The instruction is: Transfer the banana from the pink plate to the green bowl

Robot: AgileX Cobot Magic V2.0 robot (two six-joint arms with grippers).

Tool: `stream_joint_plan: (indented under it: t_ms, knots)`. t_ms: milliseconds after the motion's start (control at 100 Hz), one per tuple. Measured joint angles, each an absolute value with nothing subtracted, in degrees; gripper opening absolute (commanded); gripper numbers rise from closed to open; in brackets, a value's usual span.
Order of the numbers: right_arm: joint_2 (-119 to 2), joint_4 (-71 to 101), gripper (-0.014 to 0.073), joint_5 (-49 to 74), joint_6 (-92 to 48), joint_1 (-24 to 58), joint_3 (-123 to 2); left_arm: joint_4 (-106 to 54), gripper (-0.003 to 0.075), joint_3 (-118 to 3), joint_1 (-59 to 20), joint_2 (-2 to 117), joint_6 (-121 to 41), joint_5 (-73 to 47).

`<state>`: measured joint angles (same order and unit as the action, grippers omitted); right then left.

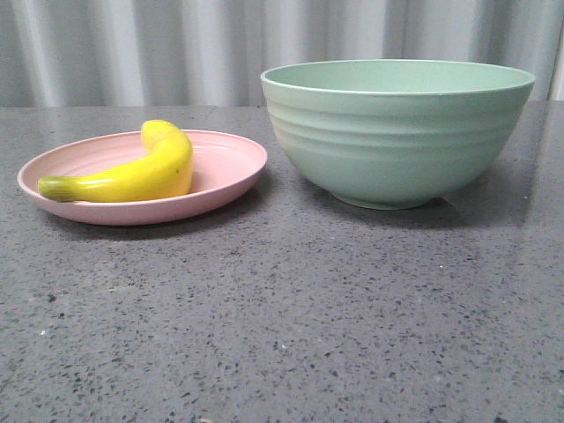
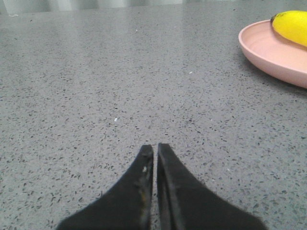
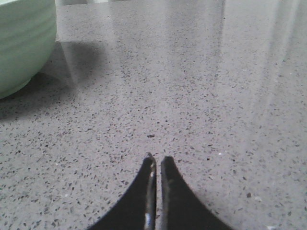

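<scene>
Both grippers, left (image 2: 155, 149) and right (image 3: 157, 159), sit pressed together; open the left, pinch banana (image 1: 141, 169) mid-body on plate (image 1: 225, 181).

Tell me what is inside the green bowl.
Only the far inner wall below the rim of the green bowl shows, bare. Its near wall hides the bottom, so I cannot tell. The banana lies on the pink plate.
</scene>
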<state>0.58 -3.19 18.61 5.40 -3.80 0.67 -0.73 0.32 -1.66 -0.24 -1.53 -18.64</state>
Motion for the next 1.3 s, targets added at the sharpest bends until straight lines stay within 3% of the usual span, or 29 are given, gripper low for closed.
stream_joint_plan:
  t_ms: [1301]
  knots:
    - [0.6, -3.2, -0.0062, 18.6, 5.5, -3.8, 0.7, 0.4, -0.0020, 0.3, -1.7, -0.2, -1.5, -18.6]
